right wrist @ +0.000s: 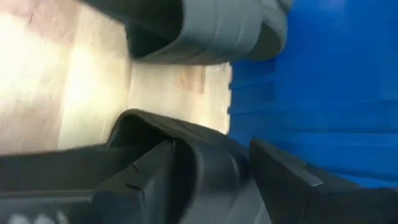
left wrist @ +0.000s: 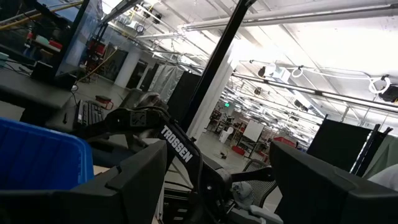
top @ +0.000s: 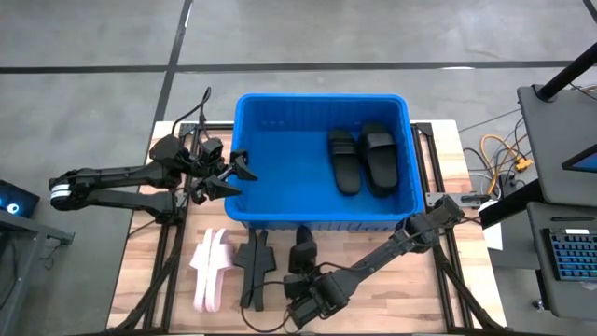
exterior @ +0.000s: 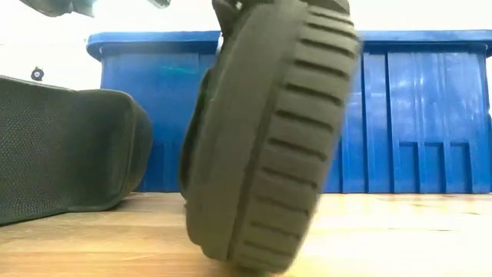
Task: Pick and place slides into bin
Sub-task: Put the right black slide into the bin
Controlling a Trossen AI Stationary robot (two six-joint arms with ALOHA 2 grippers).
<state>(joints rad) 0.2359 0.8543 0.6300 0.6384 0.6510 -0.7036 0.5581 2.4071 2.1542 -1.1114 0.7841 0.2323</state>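
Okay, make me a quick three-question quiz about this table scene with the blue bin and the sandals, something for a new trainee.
1. True or false: two black slides lie inside the blue bin.
2. What colour are the slides at the table's front left, outside the bin? A) pale pink B) green C) yellow
3. Which tool is down at a black slide on the table in front of the bin?

Key
1. True.
2. A.
3. The right tool, its fingers around that slide's strap; the left tool sits open at the bin's left wall, holding nothing.
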